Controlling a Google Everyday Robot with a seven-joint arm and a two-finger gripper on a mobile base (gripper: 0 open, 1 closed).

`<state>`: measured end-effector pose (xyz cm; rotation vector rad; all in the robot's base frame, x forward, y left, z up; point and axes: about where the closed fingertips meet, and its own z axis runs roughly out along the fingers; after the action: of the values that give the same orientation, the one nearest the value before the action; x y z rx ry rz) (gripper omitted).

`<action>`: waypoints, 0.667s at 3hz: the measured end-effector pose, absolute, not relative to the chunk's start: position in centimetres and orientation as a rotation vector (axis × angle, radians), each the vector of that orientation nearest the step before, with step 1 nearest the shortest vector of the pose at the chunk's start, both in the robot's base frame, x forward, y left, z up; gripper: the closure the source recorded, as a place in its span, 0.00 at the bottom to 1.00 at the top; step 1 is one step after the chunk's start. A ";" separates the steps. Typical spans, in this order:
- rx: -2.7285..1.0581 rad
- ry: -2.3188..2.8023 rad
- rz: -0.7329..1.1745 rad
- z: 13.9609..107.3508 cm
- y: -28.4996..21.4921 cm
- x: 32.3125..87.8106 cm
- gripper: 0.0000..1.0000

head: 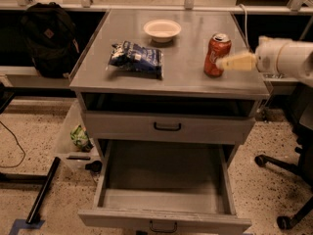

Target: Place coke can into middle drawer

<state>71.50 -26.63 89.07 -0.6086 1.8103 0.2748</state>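
Note:
The red coke can stands upright on the grey cabinet top, at its right side. My gripper reaches in from the right on a white arm; its cream tip is level with the can's middle and overlaps the can's right side. The middle drawer is pulled wide open below, with a bare grey floor and a small black handle on its front. Nothing lies in it.
A blue-and-white snack bag and a white bowl sit on the cabinet top. A shallower shut drawer front is above the open drawer. A black backpack is at left; office chair legs are at right.

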 end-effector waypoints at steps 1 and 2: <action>-0.566 1.697 0.335 93.4 -26.8 73.8 0.00; -0.541 1.629 0.362 96.2 -27.0 75.1 0.00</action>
<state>75.11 -27.02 96.25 -0.5410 1.6291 0.3624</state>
